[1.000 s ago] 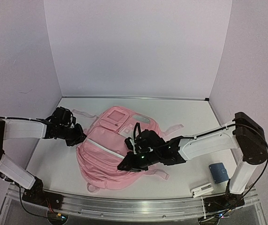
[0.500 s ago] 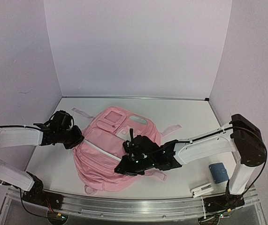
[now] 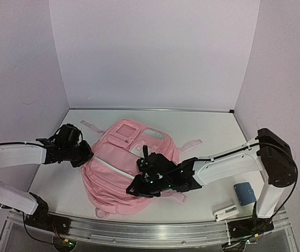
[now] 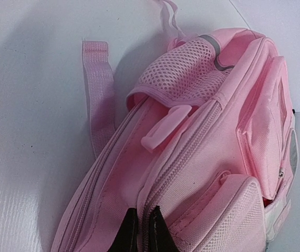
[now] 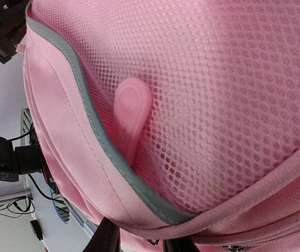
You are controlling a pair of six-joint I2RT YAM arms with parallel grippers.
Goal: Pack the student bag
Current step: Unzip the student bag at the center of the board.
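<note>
The student bag (image 3: pixel 119 169) is a large pink backpack lying front side up in the middle of the table. My left gripper (image 3: pixel 85 155) is at its left edge. In the left wrist view it (image 4: pixel 143 232) is shut on the bag's zip seam (image 4: pixel 192 131), with the black fingertips (image 4: pixel 130 231) pinching the fabric. My right gripper (image 3: pixel 139 185) is at the bag's near right side. In the right wrist view it (image 5: pixel 142 242) is closing on a fold of fabric below the grey-trimmed mesh side pocket (image 5: pixel 218 94). A pink tab (image 5: pixel 131 113) shows through the mesh.
A blue flat object (image 3: pixel 244 192) and a small white object (image 3: pixel 226 213) lie at the near right by the right arm's base. Loose pink straps (image 3: pixel 90 126) (image 3: pixel 192 145) trail from the bag's far side. Walls close off the back and both sides.
Both grippers have moved left and slightly nearer with the bag held. The bag has shifted only very slightly left with them. Most of the motion came before the last half second.
</note>
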